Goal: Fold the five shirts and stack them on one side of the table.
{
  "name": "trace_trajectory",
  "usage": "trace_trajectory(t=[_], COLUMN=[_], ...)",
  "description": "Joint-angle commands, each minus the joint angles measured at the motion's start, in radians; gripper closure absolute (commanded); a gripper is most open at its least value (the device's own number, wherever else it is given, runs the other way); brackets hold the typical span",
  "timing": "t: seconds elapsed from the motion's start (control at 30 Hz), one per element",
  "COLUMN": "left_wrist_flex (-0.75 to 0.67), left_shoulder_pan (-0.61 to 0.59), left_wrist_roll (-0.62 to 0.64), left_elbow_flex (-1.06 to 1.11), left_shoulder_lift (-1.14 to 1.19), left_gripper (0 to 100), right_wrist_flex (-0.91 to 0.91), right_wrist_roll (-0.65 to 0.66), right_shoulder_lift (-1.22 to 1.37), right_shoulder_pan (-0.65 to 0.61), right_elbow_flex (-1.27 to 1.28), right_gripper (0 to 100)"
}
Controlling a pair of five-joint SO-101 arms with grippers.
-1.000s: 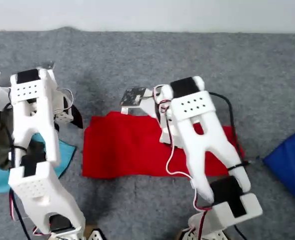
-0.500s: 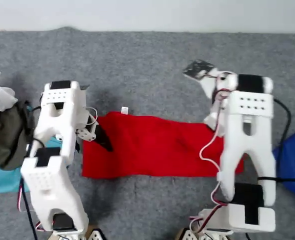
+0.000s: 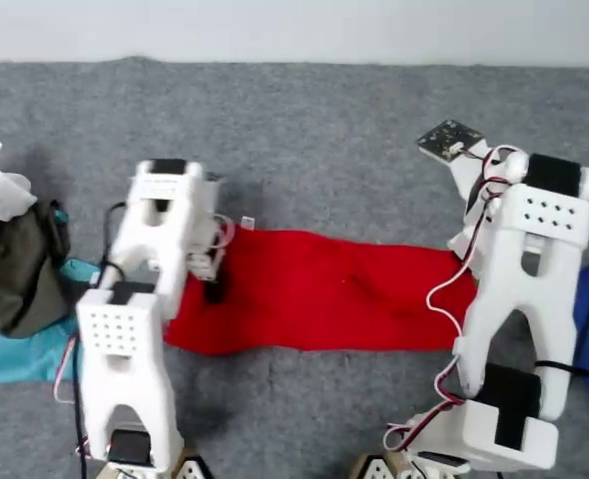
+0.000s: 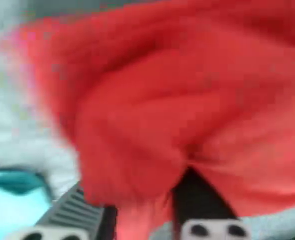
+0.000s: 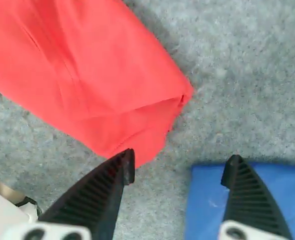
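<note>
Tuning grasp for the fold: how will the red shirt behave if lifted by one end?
Likely floppy: the red shirt lies flat with soft creases and bunches in the left wrist view. Probably light: the folded edge looks thin. Lifted by one end, it would likely sag and unfold.

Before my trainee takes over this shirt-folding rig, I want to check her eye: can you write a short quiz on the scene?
1. True or false: the right gripper is open.
2. Which shirt lies stretched out in the middle of the table? A. red shirt B. white shirt C. green shirt
3. Fill in: the cloth lying apart from the red shirt's folded end, by the right gripper, is ____.
Key: 1 true; 2 A; 3 the blue shirt.
</note>
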Motion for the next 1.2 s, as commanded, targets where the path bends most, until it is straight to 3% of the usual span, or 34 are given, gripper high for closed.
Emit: trace_trajectory(t=[0.0,0.23,0.47,0.57,0.77,0.93,1.17], left_wrist_flex=[0.020,0.021,0.021,0.020,0.015,0.014,0.018], left_shoulder_pan=[0.080,0.069,0.046,0.132,0.459,0.689,0.809], left_wrist_roll=[-0.009,-0.008,0.000,0.046,0.048,0.052,0.055], left_elbow_flex=[-0.008,0.002,0.019,0.019,0.012,-0.147,-0.636], left_shoulder_lift=[0.021,-0.028,-0.391,-0.532,-0.575,-0.391,-0.029], left_gripper=[98,99,99,99,99,99,99], right_wrist_flex=[-0.016,-0.016,-0.015,-0.015,-0.015,-0.015,-0.015], right_wrist_roll=[0.006,0.011,0.098,0.146,0.203,0.298,0.480], right_shoulder_lift=[-0.041,-0.039,-0.045,-0.048,-0.050,-0.070,-0.120], right_shoulder_pan=[0.013,0.077,0.223,0.282,0.406,0.572,0.799], right_elbow_flex=[-0.032,-0.026,0.041,0.084,0.103,0.103,0.107], right_gripper=[70.7,70.7,70.7,70.7,70.7,70.7,70.7])
